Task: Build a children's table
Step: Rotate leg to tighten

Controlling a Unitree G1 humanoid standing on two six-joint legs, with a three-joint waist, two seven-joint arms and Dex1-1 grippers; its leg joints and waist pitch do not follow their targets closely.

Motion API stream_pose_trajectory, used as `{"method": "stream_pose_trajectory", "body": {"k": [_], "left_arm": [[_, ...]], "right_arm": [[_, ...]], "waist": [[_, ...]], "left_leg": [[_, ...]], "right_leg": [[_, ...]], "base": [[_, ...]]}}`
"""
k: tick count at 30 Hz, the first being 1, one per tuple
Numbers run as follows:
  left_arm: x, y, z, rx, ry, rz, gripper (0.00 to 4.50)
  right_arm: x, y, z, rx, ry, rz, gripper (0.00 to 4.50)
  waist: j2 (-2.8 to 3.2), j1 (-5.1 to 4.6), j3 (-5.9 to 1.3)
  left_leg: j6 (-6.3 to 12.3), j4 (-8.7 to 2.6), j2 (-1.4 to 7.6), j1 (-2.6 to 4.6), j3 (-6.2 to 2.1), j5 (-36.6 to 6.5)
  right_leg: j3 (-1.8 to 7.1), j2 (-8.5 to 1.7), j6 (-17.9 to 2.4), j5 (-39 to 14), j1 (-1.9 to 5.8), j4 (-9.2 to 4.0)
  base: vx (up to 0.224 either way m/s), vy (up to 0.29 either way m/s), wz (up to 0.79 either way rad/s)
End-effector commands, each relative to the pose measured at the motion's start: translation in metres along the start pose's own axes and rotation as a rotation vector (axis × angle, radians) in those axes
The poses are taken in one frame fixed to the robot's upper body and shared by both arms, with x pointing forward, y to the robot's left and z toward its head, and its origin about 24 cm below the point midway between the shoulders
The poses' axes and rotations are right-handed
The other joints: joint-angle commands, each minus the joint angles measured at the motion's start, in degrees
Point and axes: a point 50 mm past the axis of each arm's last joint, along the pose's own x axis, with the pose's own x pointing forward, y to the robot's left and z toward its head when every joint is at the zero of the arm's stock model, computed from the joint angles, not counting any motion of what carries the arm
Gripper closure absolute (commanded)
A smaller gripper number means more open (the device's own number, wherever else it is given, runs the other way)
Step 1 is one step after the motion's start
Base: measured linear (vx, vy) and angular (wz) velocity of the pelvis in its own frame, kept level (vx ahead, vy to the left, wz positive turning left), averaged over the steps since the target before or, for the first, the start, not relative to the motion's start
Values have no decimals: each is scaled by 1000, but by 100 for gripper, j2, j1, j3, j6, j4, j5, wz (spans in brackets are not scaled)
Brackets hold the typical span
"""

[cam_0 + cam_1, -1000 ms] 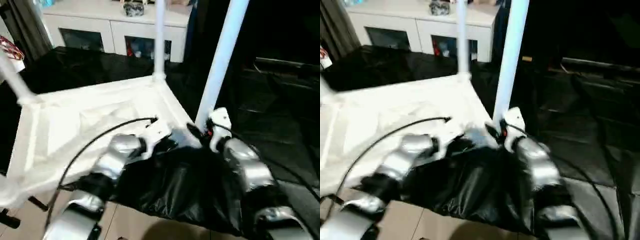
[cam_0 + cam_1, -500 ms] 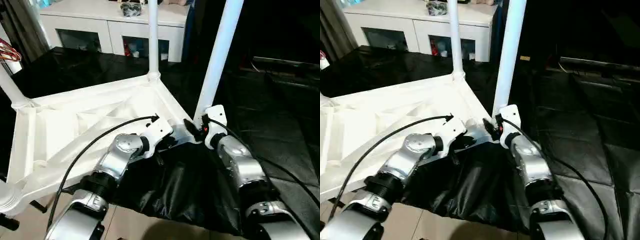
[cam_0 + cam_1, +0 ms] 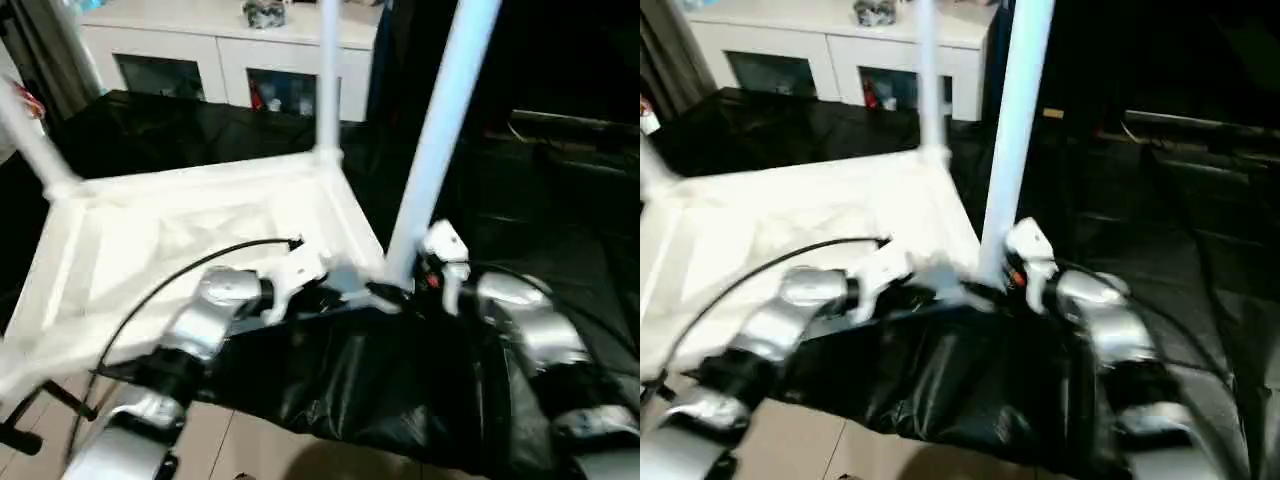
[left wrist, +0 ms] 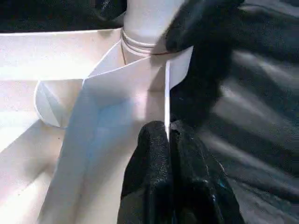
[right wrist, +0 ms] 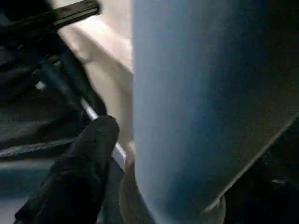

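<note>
Tabletop [image 3: 180,225] rim sits pinched between the closed left gripper [image 4: 167,140] jaws; right gripper [image 5: 88,154] beside the near leg [image 3: 440,120], grip unclear. Nothing has shifted but the camera; legs stay seated.

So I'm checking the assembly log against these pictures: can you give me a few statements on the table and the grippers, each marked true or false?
1. The tabletop lies with its ribbed underside up. True.
2. The left gripper is shut on the tabletop's thin edge wall. True.
3. No leg stands in a socket yet. False: the near leg and the far leg stand upright in corner sockets.
4. The right gripper is at the far leg. False: it is at the near leg's base.
5. The white cabinet stands beyond the tabletop. True.
</note>
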Motion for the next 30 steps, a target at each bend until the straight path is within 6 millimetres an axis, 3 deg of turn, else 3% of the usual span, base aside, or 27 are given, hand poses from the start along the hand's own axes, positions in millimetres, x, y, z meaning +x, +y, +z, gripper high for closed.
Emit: {"method": "stream_pose_trajectory", "body": {"k": [1,6,13,22,30], "left_arm": [[-7,0,16,66,-73,-50,450],[-19,1,12,70,-55,-73,450],[-23,2,11,71,-50,-84,450],[-22,3,11,70,-55,-69,450],[6,13,21,13,-60,159,450]], "right_arm": [[-6,5,1,-12,19,96,153],[-15,4,0,-17,57,151,198],[-18,3,0,-31,75,170,244],[-14,11,-4,-15,73,205,250],[12,17,-15,125,-21,28,251]], "waist": [[-90,13,-367],[-90,95,-386],[-94,109,-381],[-90,112,-384],[-103,81,-370]], "left_leg": [[431,-360,299,80,-155,-1125],[484,-341,304,74,-139,-918],[449,-345,302,76,-142,-924],[447,-340,300,69,-143,-892],[362,-349,289,83,-153,-964]], "right_leg": [[346,-542,-922,-1767,282,-532],[354,-549,-955,-1516,284,-490],[347,-545,-959,-1536,281,-490],[348,-540,-945,-1486,286,-483],[347,-549,-861,-1775,271,-530]], "base": [[0,0,0],[0,0,0],[0,0,0],[0,0,0],[0,0,0]]}}
